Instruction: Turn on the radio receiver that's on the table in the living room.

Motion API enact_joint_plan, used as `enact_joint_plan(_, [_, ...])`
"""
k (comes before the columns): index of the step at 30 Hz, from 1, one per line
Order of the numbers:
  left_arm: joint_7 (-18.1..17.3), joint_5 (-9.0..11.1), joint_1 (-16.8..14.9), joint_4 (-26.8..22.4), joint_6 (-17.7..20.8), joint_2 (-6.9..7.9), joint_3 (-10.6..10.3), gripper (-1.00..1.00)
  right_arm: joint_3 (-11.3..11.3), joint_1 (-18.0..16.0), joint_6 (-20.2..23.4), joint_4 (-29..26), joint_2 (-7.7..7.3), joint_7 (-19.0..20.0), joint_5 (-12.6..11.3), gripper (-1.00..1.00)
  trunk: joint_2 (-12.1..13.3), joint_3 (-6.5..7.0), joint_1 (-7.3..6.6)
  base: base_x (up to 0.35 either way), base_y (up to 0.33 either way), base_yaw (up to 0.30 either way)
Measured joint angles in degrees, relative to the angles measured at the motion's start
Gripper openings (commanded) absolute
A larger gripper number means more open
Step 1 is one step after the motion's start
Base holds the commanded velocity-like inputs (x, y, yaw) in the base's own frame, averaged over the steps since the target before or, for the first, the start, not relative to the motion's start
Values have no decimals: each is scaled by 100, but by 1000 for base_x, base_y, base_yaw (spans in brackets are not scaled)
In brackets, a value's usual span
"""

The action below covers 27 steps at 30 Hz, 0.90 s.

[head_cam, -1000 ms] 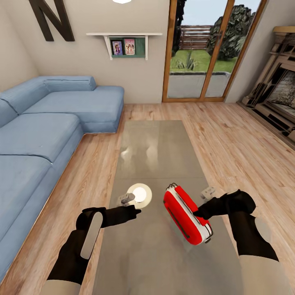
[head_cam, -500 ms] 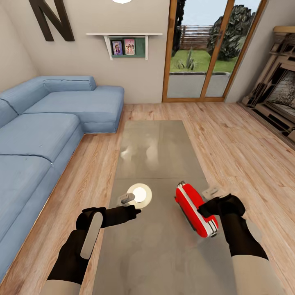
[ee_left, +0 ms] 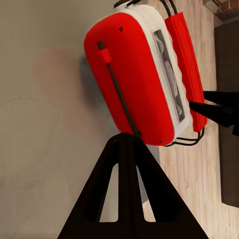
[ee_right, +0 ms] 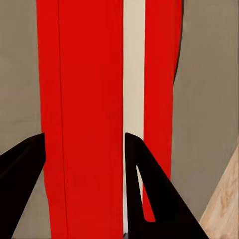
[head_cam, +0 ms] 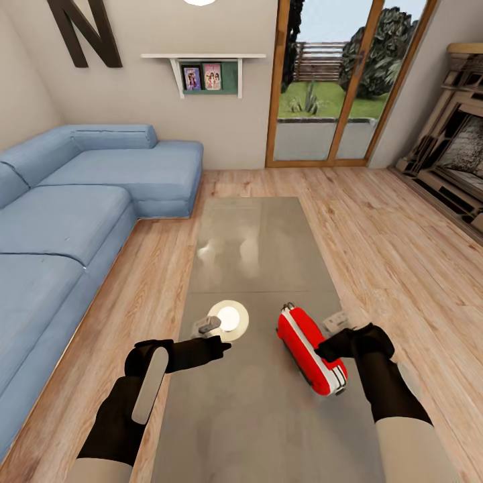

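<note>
The radio receiver (head_cam: 305,342), a bright red rounded box with a white band and a thin dark wire handle, is tilted on edge over the near right part of the glossy grey table (head_cam: 261,241). My right gripper (head_cam: 327,349) holds it from the right side. In the right wrist view its two fingers (ee_right: 147,194) straddle the red body of the radio receiver (ee_right: 89,114). My left gripper (head_cam: 225,346) hovers left of the radio, apart from it, fingers shut and empty. In the left wrist view, that gripper (ee_left: 127,139) points at the radio receiver (ee_left: 134,79), whose shadow falls on the table.
A round white lamp reflection (head_cam: 228,316) lies on the table by the left gripper. The long blue sofa (head_cam: 67,215) runs along the left. Wood floor (head_cam: 389,248) lies right of the table, with a glass door (head_cam: 335,87) behind and a fireplace unit (head_cam: 456,154) at far right.
The right gripper has carried the radio lower and farther from the camera, first to the right, then a little back left. The left arm has not moved.
</note>
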Motion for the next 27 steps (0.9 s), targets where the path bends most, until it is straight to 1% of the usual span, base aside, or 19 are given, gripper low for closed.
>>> enact_joint_plan(2, [0, -1, 3, 2, 2, 0, 0, -100, 1, 2, -43, 157, -2, 2, -80, -100, 0, 0, 0, 0, 0, 0])
enact_joint_plan(6, [0, 5, 5, 2, 0, 0, 1, -100, -1, -4, -170, 314, -4, 11, -68, -100, 0, 1, -1, 0, 0, 0])
enact_joint_plan(12, [1, 5, 4, 2, -1, 1, 1, -100, -5, -4, -261, 331, -3, 20, -45, -100, -1, 1, -1, 0, 0, 0])
enact_joint_plan(13, [0, 4, 2, 3, -1, 0, 0, -100, -3, -2, -303, 362, -3, 24, -149, -100, 0, 0, 0, 0, 0, 0])
enact_joint_plan(14, [0, 4, 1, 4, 1, 0, 0, -100, 3, 1, -310, 438, -4, 34, -393, -100, 0, 0, 0, 0, 0, 0])
enact_joint_plan(15, [0, 6, 1, 3, 2, 0, 0, -100, 4, -3, -403, 521, -8, 0, -443, -100, -1, 1, -1, 0, 0, 0])
enact_joint_plan(16, [0, 5, 2, 3, 1, 0, 0, -100, 7, -3, -409, 525, -12, -10, -461, -100, -1, 1, -1, 0, 0, 0])
enact_joint_plan(20, [0, 8, 3, 3, 2, 0, 1, -100, 8, -2, -439, 538, -23, -15, -486, -100, -1, 1, -2, 0, 0, 0])
enact_joint_plan(27, [0, 6, 1, 2, 2, 0, 1, -100, 3, -3, -492, 536, -46, 34, -437, -100, -1, 1, -1, 0, 0, 0])
